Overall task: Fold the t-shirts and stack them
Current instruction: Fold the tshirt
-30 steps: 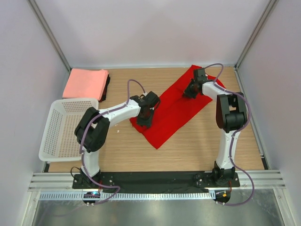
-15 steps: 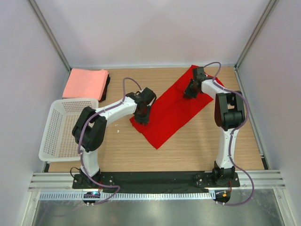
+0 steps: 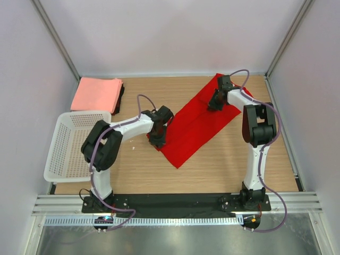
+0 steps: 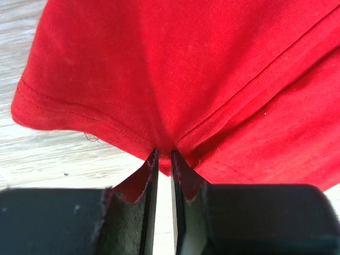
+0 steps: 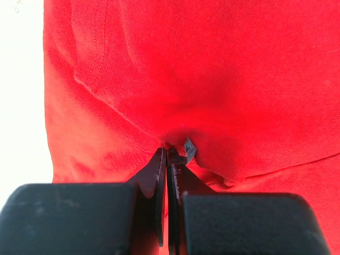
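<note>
Slightly leftward — left gripper (image 4: 163, 155), red t-shirt (image 3: 199, 119)

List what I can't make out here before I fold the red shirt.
Top view: tips of left pincer and right pincer hidden under their own wrists.
Top view: dark shirt mostly covered by the pink stack; layers too small to count.
Wrist views: red shirt fills most of both frames, its outline cut off by the edges.
</note>
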Robot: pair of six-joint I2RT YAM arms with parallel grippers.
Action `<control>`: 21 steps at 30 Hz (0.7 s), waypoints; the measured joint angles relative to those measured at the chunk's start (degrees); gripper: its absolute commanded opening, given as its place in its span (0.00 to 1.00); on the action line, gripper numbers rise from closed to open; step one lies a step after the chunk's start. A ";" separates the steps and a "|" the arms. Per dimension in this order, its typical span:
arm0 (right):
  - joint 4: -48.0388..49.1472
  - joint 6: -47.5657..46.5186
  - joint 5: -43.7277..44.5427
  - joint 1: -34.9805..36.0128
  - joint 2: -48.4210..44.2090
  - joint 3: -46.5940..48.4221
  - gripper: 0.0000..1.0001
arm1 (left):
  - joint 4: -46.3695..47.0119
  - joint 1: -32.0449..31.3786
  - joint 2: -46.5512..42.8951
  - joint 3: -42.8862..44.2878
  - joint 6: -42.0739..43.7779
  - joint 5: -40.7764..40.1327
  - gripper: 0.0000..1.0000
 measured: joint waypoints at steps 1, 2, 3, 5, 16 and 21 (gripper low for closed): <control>0.00 -0.04 -0.02 -0.02 0.00 0.00 0.08 | 0.70 0.02 -0.50 -0.72 -0.33 0.24 0.16; 0.00 -0.11 -0.04 -0.02 0.00 0.00 0.13 | 1.36 0.07 -1.05 -1.49 -0.72 0.74 0.18; 0.00 -0.20 -0.07 0.00 0.00 0.00 0.16 | 1.81 0.09 -1.51 -2.12 -1.20 1.11 0.18; -0.02 -0.39 -0.44 -0.02 -0.02 0.00 0.22 | 3.08 0.07 -2.84 -3.96 -2.34 2.54 0.19; -1.40 -1.70 -6.95 -0.02 -6.51 -0.55 0.39 | -0.55 0.28 -10.29 -5.05 -4.11 7.37 0.36; -1.29 -2.38 -9.11 -0.13 -14.88 -2.97 0.45 | -1.38 6.99 -10.69 -1.03 -1.46 6.91 0.36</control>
